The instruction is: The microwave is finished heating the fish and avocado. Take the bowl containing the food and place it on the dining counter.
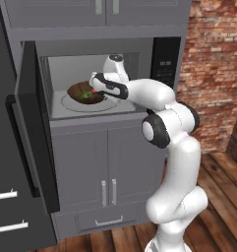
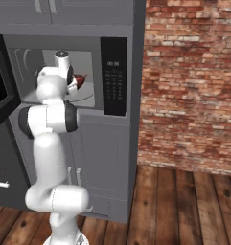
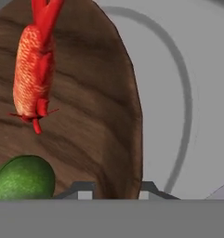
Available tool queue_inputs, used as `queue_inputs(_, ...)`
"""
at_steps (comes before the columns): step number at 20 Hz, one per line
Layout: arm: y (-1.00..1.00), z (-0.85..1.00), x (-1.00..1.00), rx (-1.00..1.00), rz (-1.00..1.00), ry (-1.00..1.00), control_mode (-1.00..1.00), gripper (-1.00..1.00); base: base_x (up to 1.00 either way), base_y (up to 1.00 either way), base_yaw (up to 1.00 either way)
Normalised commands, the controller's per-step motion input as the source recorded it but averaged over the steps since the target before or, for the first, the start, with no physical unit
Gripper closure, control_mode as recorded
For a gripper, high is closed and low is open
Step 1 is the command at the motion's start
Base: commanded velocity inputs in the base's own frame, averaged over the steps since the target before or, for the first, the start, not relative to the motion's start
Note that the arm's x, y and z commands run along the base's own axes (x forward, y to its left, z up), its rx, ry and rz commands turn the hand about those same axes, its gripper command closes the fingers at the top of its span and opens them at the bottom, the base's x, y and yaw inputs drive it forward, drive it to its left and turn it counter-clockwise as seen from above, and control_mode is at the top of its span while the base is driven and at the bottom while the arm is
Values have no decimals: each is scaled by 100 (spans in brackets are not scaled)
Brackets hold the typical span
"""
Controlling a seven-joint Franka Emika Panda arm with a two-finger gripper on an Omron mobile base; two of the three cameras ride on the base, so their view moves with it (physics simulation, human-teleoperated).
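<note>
- The microwave (image 1: 90, 83) stands with its door (image 1: 34, 133) swung wide to the left; its black keypad panel (image 1: 164, 64) is on the right of the cavity.
- The bowl (image 1: 83, 92), dark brown wood, is inside the cavity over the round turntable (image 1: 110, 104). In the left base view it looks tilted, its far-left side raised, and whether its underside touches the turntable cannot be told.
- The claw (image 3: 115, 188) is at the bowl's right rim. In the hand view one tip (image 3: 81, 189) sits inside the bowl and the other outside, with the rim between them, so it is narrowly closed on the bowl's edge.
- The fish (image 3: 34, 69), red-orange, lies in the bowl with its long axis running along the view from top to bottom. The forked tail is at the top of the hand view, and the blunter end points toward the claw.
- The avocado (image 3: 23, 179), a round green lump, sits in the bowl just below the fish's near end, apart from it, beside the inner tip.
- In the right base view the arm (image 2: 52, 95) reaches into the microwave.
</note>
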Motion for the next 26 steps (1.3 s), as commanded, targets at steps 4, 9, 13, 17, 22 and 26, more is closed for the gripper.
queue_inputs(4,0,0,-83,0,0,-5,-100,100,0,0,0)
queue_inputs(9,-1,0,-91,0,0,-10,-100,100,0,0,0)
queue_inputs(13,-16,0,-100,3,0,-20,-100,100,0,0,0)
queue_inputs(17,-34,5,-100,11,-1,-25,-100,100,0,0,0)
queue_inputs(22,-43,33,-100,25,-6,-16,-100,100,0,0,0)
queue_inputs(26,-42,57,-100,29,-7,-4,-100,100,0,0,0)
